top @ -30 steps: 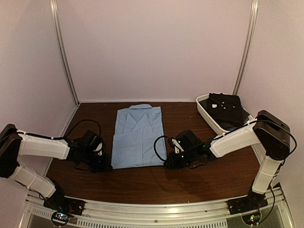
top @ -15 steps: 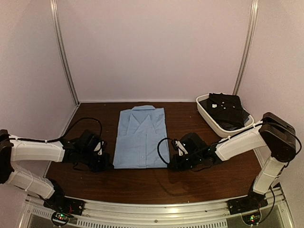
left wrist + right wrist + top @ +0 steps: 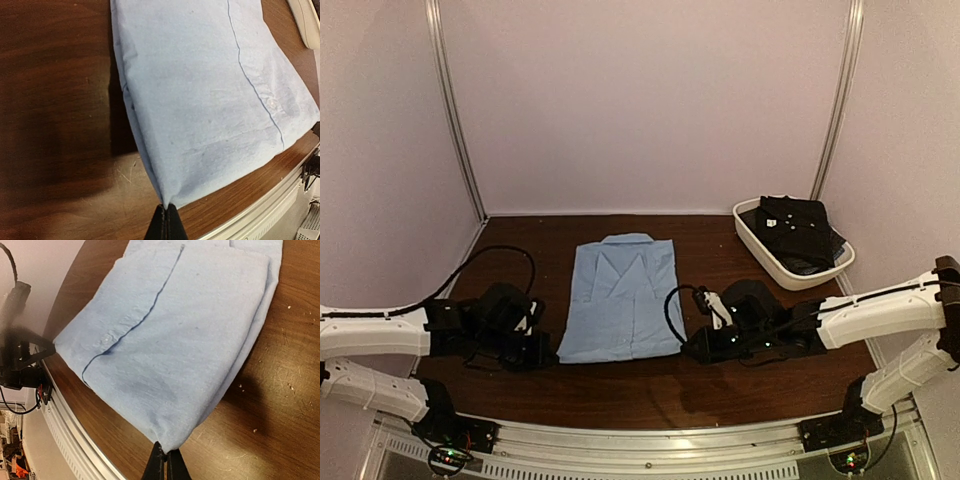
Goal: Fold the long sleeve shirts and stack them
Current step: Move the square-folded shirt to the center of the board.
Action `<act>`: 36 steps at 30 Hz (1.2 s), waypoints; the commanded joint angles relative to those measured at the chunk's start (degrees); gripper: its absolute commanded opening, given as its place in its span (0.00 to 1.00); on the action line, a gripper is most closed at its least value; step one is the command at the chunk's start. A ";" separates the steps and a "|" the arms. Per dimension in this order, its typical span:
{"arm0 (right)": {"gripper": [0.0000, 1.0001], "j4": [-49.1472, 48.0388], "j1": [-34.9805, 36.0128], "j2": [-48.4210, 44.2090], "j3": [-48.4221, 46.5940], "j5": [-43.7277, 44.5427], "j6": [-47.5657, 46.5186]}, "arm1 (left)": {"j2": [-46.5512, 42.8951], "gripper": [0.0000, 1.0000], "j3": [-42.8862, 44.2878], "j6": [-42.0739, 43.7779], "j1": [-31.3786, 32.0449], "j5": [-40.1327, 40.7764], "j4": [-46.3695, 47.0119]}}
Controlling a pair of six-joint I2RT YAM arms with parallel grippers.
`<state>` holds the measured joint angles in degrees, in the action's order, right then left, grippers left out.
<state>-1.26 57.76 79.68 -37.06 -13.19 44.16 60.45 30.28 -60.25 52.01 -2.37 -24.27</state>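
A light blue long sleeve shirt (image 3: 623,300) lies folded into a rectangle on the brown table, collar toward the back wall. My left gripper (image 3: 550,352) is shut on its near left corner; in the left wrist view the gripper (image 3: 166,209) pinches the cloth tip and the shirt (image 3: 210,95) fans out ahead, button placket showing. My right gripper (image 3: 688,348) is shut on the near right corner; in the right wrist view the gripper (image 3: 166,454) has that corner of the shirt (image 3: 175,325) pinched between its black fingers.
A white oval tub (image 3: 788,272) stands at the back right, holding a dark folded garment (image 3: 798,228). A metal rail (image 3: 640,440) runs along the table's near edge, close behind both grippers. The left arm's black parts (image 3: 20,357) show past the shirt.
My right gripper has shut on the shirt's near right corner. Both grippers have risen, and the shirt has shifted a little to the right and slightly toward the near edge.
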 commanded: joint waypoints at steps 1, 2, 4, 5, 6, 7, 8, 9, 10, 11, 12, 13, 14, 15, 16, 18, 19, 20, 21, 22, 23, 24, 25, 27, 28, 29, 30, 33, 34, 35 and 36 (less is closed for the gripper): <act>0.00 6.38 0.78 -4.56 -3.14 4.46 -0.52 | -2.58 0.00 4.54 -1.82 0.45 4.72 -4.01; 0.00 7.39 0.73 -4.95 -3.90 4.82 -0.82 | -2.96 0.00 5.46 -1.68 0.45 5.17 -4.69; 0.00 9.28 0.78 -4.99 -5.73 5.70 -1.83 | -3.23 0.00 7.32 -1.04 0.46 6.32 -5.86; 0.00 9.93 0.78 -4.74 -6.61 5.99 -2.13 | -3.04 0.00 8.28 -0.69 0.42 7.04 -6.26; 0.00 10.42 0.78 -4.45 -7.43 6.26 -2.47 | -2.58 0.00 9.18 -0.27 0.46 7.64 -6.56; 0.00 10.96 0.68 -4.04 -8.28 6.39 -2.82 | -1.89 0.00 10.09 0.36 0.46 8.26 -6.84; 0.00 11.54 0.69 -3.63 -9.26 6.66 -3.22 | -0.80 0.00 11.11 0.87 0.44 8.89 -7.38; 0.00 12.32 0.55 -3.23 -10.24 7.23 -3.64 | 0.17 0.00 12.05 1.26 0.44 9.55 -7.84; 0.00 13.31 0.33 -2.89 -11.32 7.68 -4.05 | 1.21 0.00 13.09 1.62 0.46 10.12 -8.20; 0.00 14.17 -0.04 -2.67 -12.20 7.88 -4.32 | 2.20 0.00 13.96 2.15 0.40 10.27 -8.16; 0.00 14.40 -0.58 -2.47 -12.85 7.68 -4.53 | 3.11 0.00 14.94 2.85 0.38 10.59 -8.28; 0.00 14.36 -1.12 -2.31 -13.45 7.25 -4.77 | 4.17 0.00 16.10 3.55 0.31 10.96 -8.33; 0.00 14.22 -1.91 -2.00 -14.00 6.64 -5.05 | 5.21 0.00 17.30 4.47 -0.08 11.30 -8.41; 0.00 14.25 -2.77 -1.47 -14.87 6.18 -5.52 | 6.46 0.00 18.71 5.58 -0.94 11.29 -8.42; 0.00 14.54 -3.72 -0.74 -16.06 5.75 -6.14 | 7.82 0.00 20.09 6.82 -2.42 10.73 -8.30; 0.00 15.38 -6.26 1.62 -19.38 4.54 -7.97 | 10.79 0.00 22.98 10.02 -7.06 6.85 -6.17; 0.00 15.50 -7.91 3.20 -21.18 3.40 -9.12 | 12.60 0.00 25.23 12.27 -9.66 3.34 -4.63; 0.00 15.45 -9.72 5.28 -23.47 2.02 -10.34 | 15.21 0.00 27.29 14.33 -12.64 0.14 -3.15; 0.00 15.34 -11.66 7.60 -25.94 0.60 -11.49 | 18.32 0.00 30.08 16.64 -15.17 -1.38 -2.11; 0.00 15.20 -13.76 10.69 -28.71 -0.85 -12.75 | 22.09 0.00 33.11 18.94 -17.40 -1.89 -1.40; 0.00 14.78 -16.03 13.88 -31.92 -1.95 -14.09 | 26.65 0.00 36.79 21.48 -19.50 -2.61 -0.84; 0.00 14.37 -17.93 17.35 -36.33 -2.62 -15.12 | 31.06 0.00 40.25 23.09 -21.44 -4.16 0.40; 0.00 14.32 -19.91 22.97 -40.13 -3.23 -15.99 | 36.26 0.00 43.67 24.18 -23.47 -6.18 2.06; 0.00 13.68 -23.50 31.55 -47.44 -3.25 -16.99 | 46.66 0.00 51.66 25.62 -27.24 -9.46 5.12; 0.00 12.97 -24.98 35.92 -51.23 -2.99 -17.26 | 54.11 0.00 56.79 25.94 -28.57 -10.51 5.94; 0.00 12.69 -26.33 40.04 -55.10 -2.80 -17.39 | 59.54 0.00 62.02 26.26 -29.53 -12.11 6.78; 0.00 12.95 -27.63 44.75 -59.17 -2.97 -17.37 | 64.93 0.00 67.79 26.36 -30.15 -13.73 6.62; 0.00 16.51 -30.47 56.15 -70.90 -4.50 -16.96 | 78.79 0.00 84.32 26.41 -30.52 -16.19 4.01; 0.00 17.58 -31.13 58.70 -73.79 -4.49 -16.80 | 82.11 0.00 89.44 26.08 -30.50 -17.11 3.38; 0.00 18.96 -31.60 61.07 -76.41 -4.73 -16.70 | 84.63 0.00 91.92 25.64 -30.49 -18.02 3.04; 0.00 20.22 -32.08 62.66 -78.96 -4.99 -16.74 | 86.31 0.00 93.07 25.26 -30.48 -18.78 3.06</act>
<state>13.30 27.18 137.12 -107.96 -16.69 28.38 141.12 114.54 -36.14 20.64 -14.68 -20.86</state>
